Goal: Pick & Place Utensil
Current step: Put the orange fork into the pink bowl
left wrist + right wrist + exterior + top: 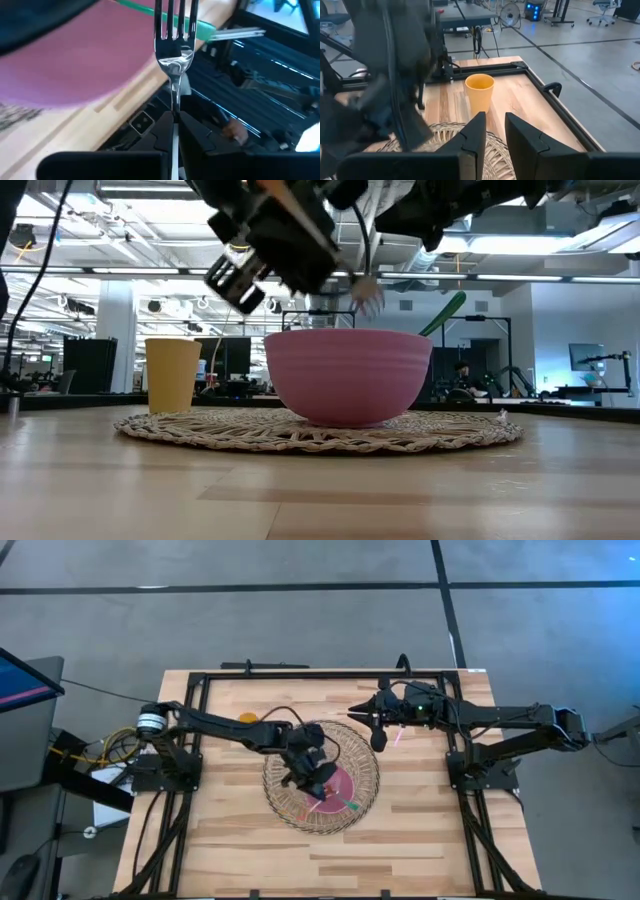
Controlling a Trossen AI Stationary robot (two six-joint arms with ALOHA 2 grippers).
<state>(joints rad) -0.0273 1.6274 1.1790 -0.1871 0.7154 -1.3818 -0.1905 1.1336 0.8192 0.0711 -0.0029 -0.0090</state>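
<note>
Left tool pinches a shiny silver fork by its handle.

A bowl sits on a woven mat near the middle of the table, with a cup standing off the mat toward the table's far left side. The left gripper hangs over the bowl, clamped on a fork. A second utensil rests in the bowl, leaning over its rim. The right gripper waits beyond the mat's far right edge.
</note>
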